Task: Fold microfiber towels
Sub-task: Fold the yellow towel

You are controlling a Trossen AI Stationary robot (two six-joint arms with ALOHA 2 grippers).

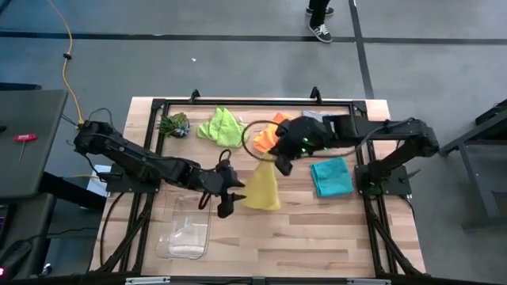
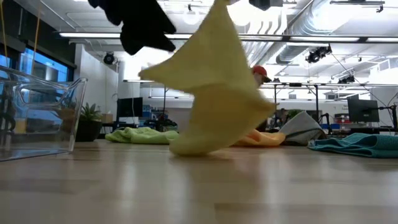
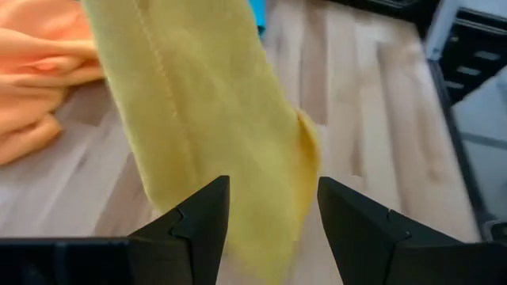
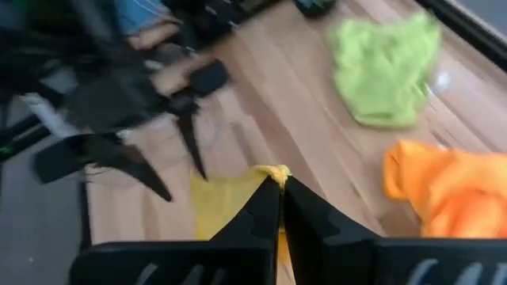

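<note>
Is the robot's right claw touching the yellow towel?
Touching. In the right wrist view the right gripper has its jaws shut on a corner of the yellow towel, which hangs below them.

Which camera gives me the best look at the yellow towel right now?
The low view: the yellow towel hangs as a peaked sheet, its lower edge on the table. The high view shows it from above, lifted by the right gripper; the left wrist view shows a strip, the right wrist view the pinched corner.

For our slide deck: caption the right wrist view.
Right end effector lifts the yellow towel by one corner.
</note>
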